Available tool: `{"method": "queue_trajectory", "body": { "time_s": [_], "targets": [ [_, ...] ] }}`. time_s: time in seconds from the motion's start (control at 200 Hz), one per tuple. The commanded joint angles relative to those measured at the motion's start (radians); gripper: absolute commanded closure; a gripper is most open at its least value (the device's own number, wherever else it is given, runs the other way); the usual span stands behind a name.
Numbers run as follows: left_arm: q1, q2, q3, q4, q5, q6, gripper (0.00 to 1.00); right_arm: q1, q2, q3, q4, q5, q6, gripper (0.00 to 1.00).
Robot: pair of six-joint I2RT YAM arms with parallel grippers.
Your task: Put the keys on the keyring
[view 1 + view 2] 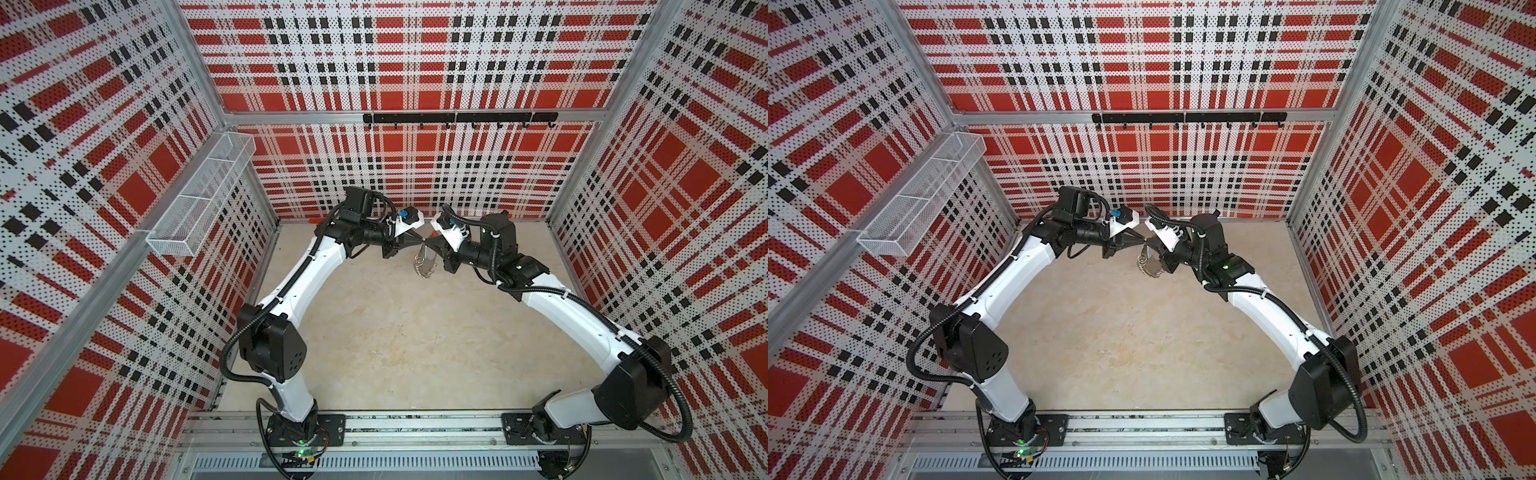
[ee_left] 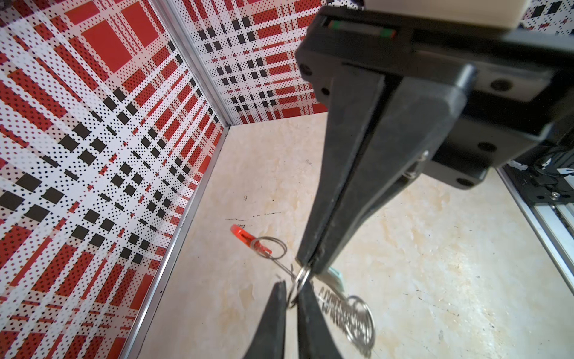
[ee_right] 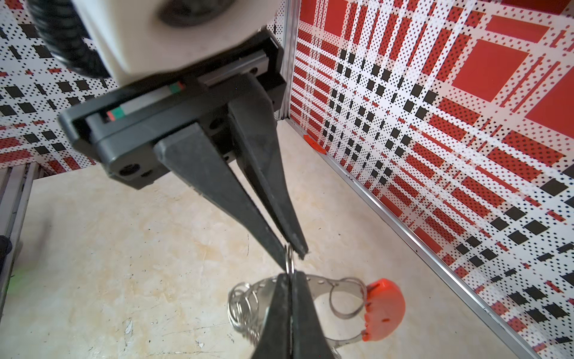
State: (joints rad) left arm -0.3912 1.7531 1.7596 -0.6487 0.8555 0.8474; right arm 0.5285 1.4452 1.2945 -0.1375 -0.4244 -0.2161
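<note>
The cell has walls (image 1: 415,83) of perforated panel printed in a red, black and white plaid, and the table (image 1: 395,332) is a pale beige, marbled surface. Above its far part the two arms meet tip to tip in the air. The right gripper (image 2: 308,265) has its jaws pressed together on a small ring (image 2: 301,278) of steel wire. The left gripper (image 3: 293,259) comes from the opposite side. Its fingers stand very near to each other with the same small ring between the tips, and they seem to pinch it. Just under the right gripper's tips hangs the keyring (image 1: 424,266), a big silvery ring fringed with many wire loops, clear of the table. The keys (image 2: 336,277) are directly behind the right gripper's tips, between them and the keyring. Only their pale teal tag shows, and I cannot tell how it is joined to the small ring. An orange-red tag (image 3: 385,310) with a wire loop appears just beyond the tips of both grippers; whether it lies on the table or hangs, I cannot tell.
</note>
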Motion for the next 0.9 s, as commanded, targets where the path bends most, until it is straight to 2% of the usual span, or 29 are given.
{"method": "queue_trajectory", "body": {
  "time_s": [0.0,0.12,0.351,0.501,0.616,0.757,0.832,0.892],
  "targets": [
    [-0.001,-0.036,0.003,-0.022,0.036,0.019,0.92,0.019,-0.038,0.017,0.023,-0.033,-0.008,1.00],
    [-0.010,-0.039,0.006,-0.022,0.041,0.018,1.00,0.019,-0.036,0.023,0.018,-0.039,-0.006,1.00],
    [-0.024,-0.061,-0.015,-0.023,0.051,0.025,1.00,0.019,-0.032,0.022,0.013,-0.031,-0.008,1.00],
    [-0.025,-0.082,-0.048,-0.014,0.051,0.029,1.00,0.019,-0.024,0.037,0.017,-0.008,0.045,1.00],
    [-0.013,-0.108,-0.117,0.111,0.061,-0.064,1.00,0.016,-0.036,0.047,0.018,0.041,0.126,0.78],
    [0.002,-0.158,-0.242,0.363,0.081,-0.246,1.00,-0.030,-0.061,0.043,0.005,0.004,0.247,0.67],
    [0.003,-0.178,-0.287,0.465,0.088,-0.320,1.00,-0.073,-0.069,0.037,0.008,-0.063,0.336,0.64],
    [0.003,-0.189,-0.313,0.526,0.102,-0.369,1.00,-0.116,-0.071,0.018,0.053,-0.162,0.411,0.64]
  ]
}}
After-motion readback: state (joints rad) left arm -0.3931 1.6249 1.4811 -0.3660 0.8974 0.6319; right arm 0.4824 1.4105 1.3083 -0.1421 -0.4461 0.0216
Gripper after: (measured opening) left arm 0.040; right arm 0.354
